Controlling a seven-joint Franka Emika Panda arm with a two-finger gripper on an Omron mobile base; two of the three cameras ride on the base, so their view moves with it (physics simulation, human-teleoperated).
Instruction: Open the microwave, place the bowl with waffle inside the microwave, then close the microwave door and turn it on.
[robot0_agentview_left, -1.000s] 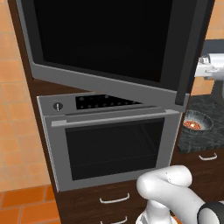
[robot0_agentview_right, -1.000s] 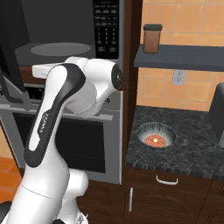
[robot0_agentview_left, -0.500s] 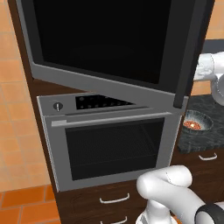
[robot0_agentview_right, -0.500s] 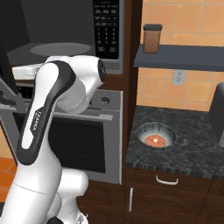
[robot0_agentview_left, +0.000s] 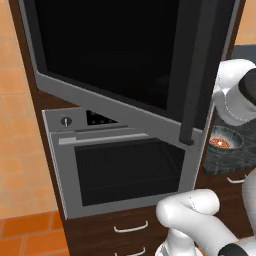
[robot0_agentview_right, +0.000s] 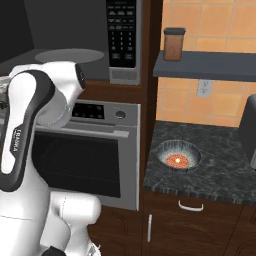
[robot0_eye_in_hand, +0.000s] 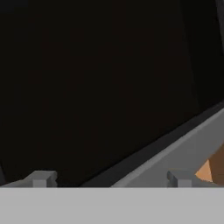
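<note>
End effector (robot0_eye_in_hand: 109, 178), fingers spread and holding nothing, faces the swung-open door (robot0_agentview_left: 125, 60) at close range; risk of striking its glass while withdrawing.

Glossy white arm (robot0_agentview_right: 30, 150) built of rounded, tube-like shells, with broad black bands at the joints and a dark curved stripe down one link. Small white vertical lettering printed on that stripe, reading "FRANKA". Bulbous white base segment (robot0_agentview_left: 192, 212) with a black ring at its lower edge, another white rounded link with a dark joint cap (robot0_agentview_left: 237, 97), and two small grey squared finger tips (robot0_eye_in_hand: 41, 178) of the end effector.
</note>
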